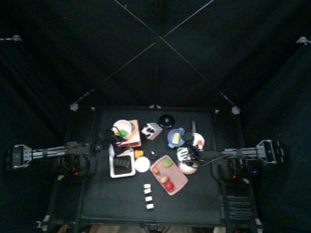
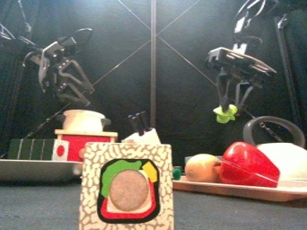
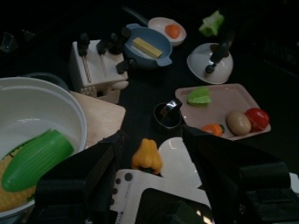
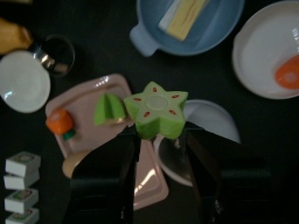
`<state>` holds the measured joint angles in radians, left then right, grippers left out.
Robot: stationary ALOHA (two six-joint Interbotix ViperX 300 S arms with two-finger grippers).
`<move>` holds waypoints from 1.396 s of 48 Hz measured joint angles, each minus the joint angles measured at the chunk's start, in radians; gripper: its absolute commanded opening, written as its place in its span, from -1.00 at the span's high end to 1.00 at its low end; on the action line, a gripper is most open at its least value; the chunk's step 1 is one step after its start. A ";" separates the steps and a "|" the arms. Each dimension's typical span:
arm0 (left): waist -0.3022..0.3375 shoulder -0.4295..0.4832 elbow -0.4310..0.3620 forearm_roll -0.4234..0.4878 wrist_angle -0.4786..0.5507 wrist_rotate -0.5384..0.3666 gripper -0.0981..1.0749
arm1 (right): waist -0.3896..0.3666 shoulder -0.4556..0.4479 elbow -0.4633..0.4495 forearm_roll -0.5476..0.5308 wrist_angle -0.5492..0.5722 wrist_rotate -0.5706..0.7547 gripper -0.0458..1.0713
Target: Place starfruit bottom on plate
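Overhead, 1 starfruit bottom [image 4: 156,109], 1 gripper [image 4: 162,133].

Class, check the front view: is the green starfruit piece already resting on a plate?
No: the starfruit piece hangs in the air, held between the right gripper's fingers, well above the tray below.

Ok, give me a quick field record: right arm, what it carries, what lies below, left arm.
right gripper: raised above the table, fingers shut on the starfruit piece
starfruit piece: green, star-shaped cut face showing; in the front view it hangs in the air, touching nothing else
below it: pink tray holding a green wedge, and a white pot lid partly hidden by the fruit
placed on plate: not yet
left gripper: fingers open, holding nothing, over the table's left side
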<state>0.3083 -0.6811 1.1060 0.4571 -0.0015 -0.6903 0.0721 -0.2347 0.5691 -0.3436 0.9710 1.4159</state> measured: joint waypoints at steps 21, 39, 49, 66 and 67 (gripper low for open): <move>-0.002 0.000 0.000 0.000 0.000 0.000 -0.71 | 0.089 0.187 -0.064 0.114 0.000 -0.002 -0.20; -0.002 0.002 0.000 0.000 0.000 0.000 -0.71 | 0.086 0.291 -0.084 0.104 -0.003 -0.002 -0.21; -0.002 0.000 0.000 0.000 0.000 0.000 -0.71 | 0.081 0.322 -0.095 0.100 -0.002 -0.021 -0.21; -0.002 0.000 0.000 0.002 0.000 0.000 -0.71 | 0.064 0.397 -0.149 0.147 0.005 -0.152 -0.57; -0.003 0.002 0.000 0.000 0.000 0.000 -0.71 | 0.063 0.402 -0.152 0.147 0.006 -0.152 -0.59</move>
<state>0.3053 -0.6796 1.1060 0.4571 -0.0015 -0.6903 0.1350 0.1672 0.4172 -0.1963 0.9771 1.2640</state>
